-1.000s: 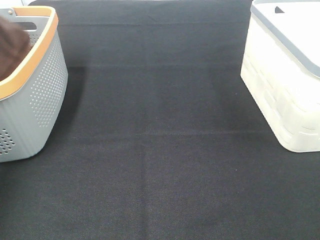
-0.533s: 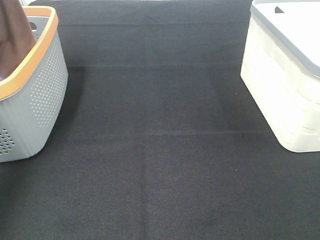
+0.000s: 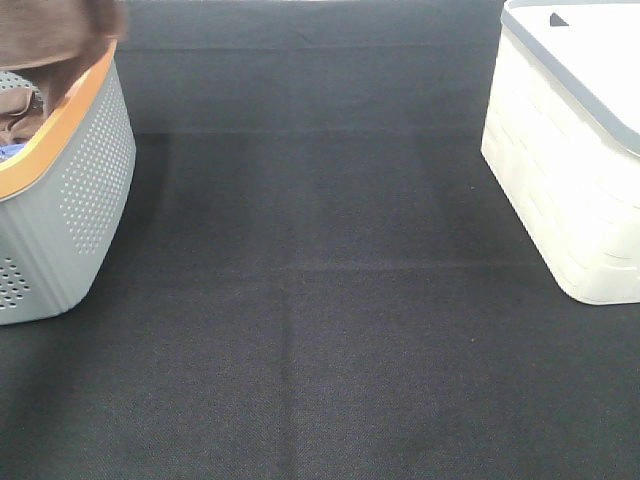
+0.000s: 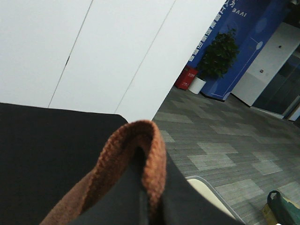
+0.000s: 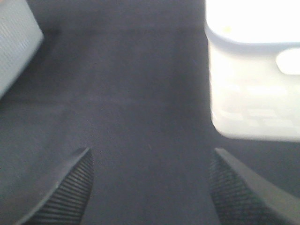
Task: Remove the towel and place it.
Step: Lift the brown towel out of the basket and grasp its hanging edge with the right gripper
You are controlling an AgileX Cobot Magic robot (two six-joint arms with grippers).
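Overhead: the brown knitted towel [image 3: 55, 30] is up at the far-left corner of the black cloth tabletop [image 3: 320, 300]. It's motion-blurred and sits over the far rim of the grey perforated plastic basket with orange rim [image 3: 80, 180]. Neither arm shows in that view. Left wrist view fills the gap: the left gripper [image 4: 149, 206] is clamped tight on a fold of the towel, which loops over one dark finger [image 4: 119, 199]. Behind it are a white wall, a blue panel [image 4: 243, 47] and a potted plant [image 4: 220, 51]. Right wrist view: the right gripper [image 5: 150, 197] is spread wide, with nothing between its ribbed pads [image 5: 70, 197]. It's over bare tabletop between the grey basket and the white plastic basket with grey rim [image 3: 570, 180] at the right edge. Vs 0.5 s ago: the towel hung as a tall strip down into the grey basket. Now it's higher and lies across the rim, exposing beige cloth [image 3: 15, 115] and a blue scrap inside. Both baskets are unmoved.
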